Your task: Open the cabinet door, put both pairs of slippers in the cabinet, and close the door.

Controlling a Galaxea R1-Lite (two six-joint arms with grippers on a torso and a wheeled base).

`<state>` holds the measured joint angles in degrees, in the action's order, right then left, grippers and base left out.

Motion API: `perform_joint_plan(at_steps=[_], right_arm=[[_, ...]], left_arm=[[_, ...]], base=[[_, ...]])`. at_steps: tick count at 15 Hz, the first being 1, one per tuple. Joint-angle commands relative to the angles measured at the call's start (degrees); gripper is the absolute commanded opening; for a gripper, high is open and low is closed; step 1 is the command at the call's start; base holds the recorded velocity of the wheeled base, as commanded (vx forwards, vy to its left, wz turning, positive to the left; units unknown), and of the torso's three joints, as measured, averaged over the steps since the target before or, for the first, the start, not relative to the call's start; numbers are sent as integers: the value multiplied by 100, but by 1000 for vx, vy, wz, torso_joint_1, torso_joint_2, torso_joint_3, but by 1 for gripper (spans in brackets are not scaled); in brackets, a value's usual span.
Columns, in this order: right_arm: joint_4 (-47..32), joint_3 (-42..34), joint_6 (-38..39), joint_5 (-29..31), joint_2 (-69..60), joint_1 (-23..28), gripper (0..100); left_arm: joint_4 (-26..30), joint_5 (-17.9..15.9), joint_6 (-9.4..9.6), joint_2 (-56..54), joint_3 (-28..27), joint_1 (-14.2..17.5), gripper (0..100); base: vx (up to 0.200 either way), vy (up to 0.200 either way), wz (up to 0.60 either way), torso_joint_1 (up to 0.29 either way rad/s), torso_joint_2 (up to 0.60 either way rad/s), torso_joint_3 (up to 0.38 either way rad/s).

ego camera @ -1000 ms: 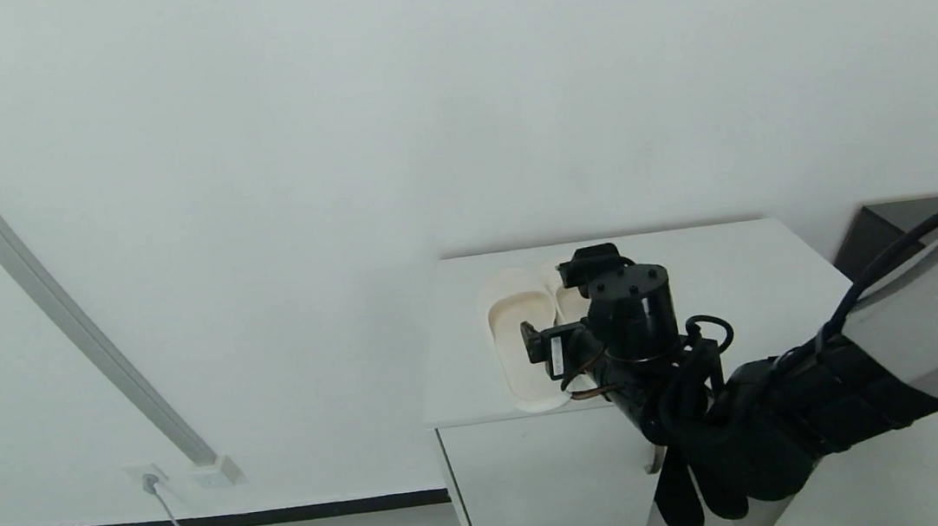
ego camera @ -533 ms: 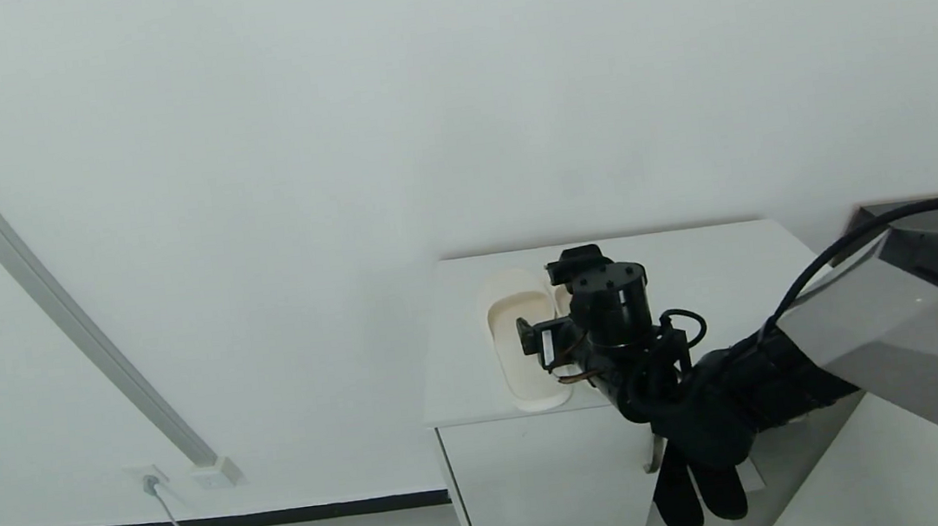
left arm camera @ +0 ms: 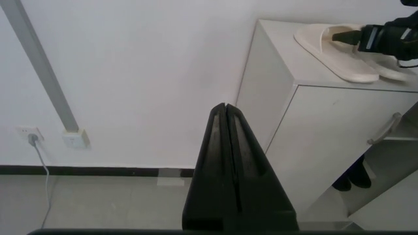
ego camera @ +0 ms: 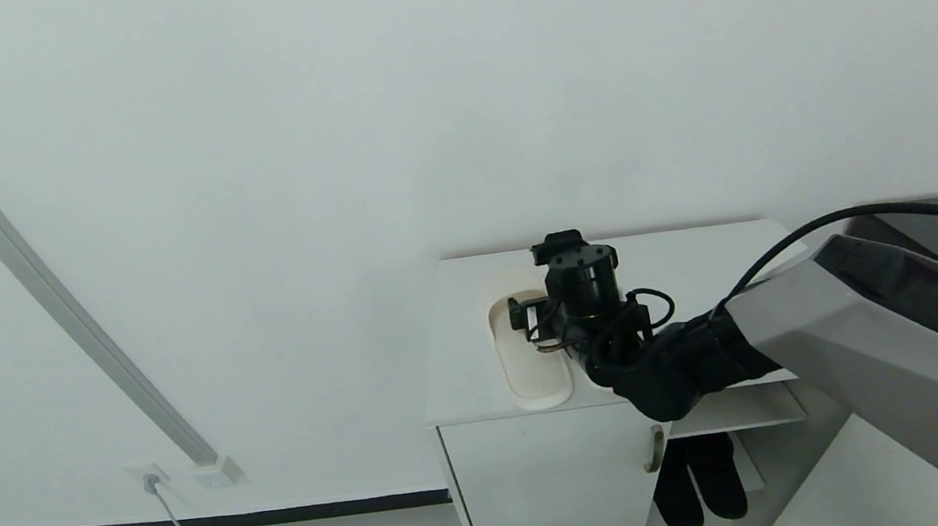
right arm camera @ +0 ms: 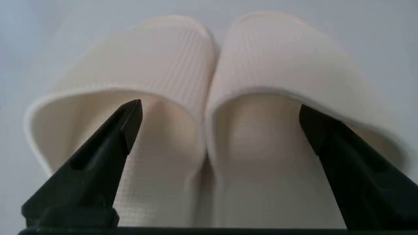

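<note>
Cream slippers (right arm camera: 157, 65): ribbed, matt, foam-like; cabinet (ego camera: 545, 490): smooth matt white panel; handle (ego camera: 653, 449): brushed metal

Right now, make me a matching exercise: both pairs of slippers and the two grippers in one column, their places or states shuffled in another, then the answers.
1. cream slippers
2. black slippers
3. left gripper
4. right gripper

A. jaws shut, away from the cabinet
B. on the cabinet's top
C. jaws open, facing a pair
D. low inside the cabinet

Pairs: 1-B, 2-D, 3-A, 4-C.
</note>
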<state>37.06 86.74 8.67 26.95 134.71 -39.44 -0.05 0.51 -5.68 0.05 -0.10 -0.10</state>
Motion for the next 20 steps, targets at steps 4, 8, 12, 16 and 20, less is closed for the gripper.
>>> perform_joint_plan(at_steps=[4,8,12,16,20], right_arm=[[-23,291,-5,3,249,6,0],[-15,300,-5,12,214,-3,0],[-23,124,-102,12,-199,-29,0],[152,-904,-577,-823,-1333,-47,0],[144,-2987,-744,-2300,-3117,-47,0]], left_arm=[[5,2,-3,4,1,1,0],[-4,2,-3,4,1,1,0],[5,2,-3,4,1,1,0],[-4,-7,32,4,1,1,0],[-4,-7,41,4,1,1,0]], base=[[0,0,0,0,0,0],[0,0,0,0,0,0],[0,0,0,0,0,0],[0,0,0,0,0,0],[0,0,0,0,0,0]])
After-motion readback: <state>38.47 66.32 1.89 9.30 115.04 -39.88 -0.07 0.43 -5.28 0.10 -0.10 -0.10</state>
